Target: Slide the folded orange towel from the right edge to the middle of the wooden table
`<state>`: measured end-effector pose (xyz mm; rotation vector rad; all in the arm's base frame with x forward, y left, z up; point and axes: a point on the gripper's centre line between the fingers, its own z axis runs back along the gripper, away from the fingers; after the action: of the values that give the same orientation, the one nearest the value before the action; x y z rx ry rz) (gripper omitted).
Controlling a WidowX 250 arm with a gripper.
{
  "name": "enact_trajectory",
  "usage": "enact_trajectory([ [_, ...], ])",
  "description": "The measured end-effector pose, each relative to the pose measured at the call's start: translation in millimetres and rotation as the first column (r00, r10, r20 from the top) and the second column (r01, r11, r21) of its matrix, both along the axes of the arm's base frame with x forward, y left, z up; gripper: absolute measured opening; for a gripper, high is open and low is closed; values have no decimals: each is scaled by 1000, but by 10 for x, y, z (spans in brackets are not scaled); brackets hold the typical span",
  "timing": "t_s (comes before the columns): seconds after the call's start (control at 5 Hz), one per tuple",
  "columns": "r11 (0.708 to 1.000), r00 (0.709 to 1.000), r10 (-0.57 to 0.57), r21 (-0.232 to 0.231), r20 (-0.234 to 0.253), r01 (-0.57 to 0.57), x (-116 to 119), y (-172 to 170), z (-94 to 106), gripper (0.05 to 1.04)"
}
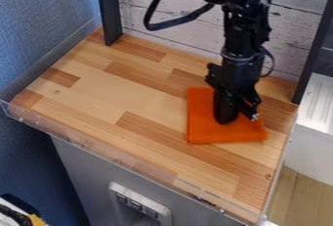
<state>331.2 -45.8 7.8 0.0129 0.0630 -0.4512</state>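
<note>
Orange cloth [201, 130] lies beneath the gripper [238, 118], whose fingers stand nearly closed

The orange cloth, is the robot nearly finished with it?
Doesn't look done: the orange cloth lies spread on the wooden counter, and the pincer is down at it. In hand: the spot around the cloth's middle; I can't tell if it's gripped. Left: the cloth isn't lifted off the counter, so any lifting seems undone.
</note>
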Motion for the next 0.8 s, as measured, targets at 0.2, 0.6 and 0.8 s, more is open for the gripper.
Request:
enact_trajectory([
  [0.2,990,990,140,16,22,-140,-65,164,-6,58],
  [0.6,942,941,334,22,51,-336,-227,382,-4,58],
  [0.8,919,917,393,-1,61,-394,-266,460,-7,58],
])
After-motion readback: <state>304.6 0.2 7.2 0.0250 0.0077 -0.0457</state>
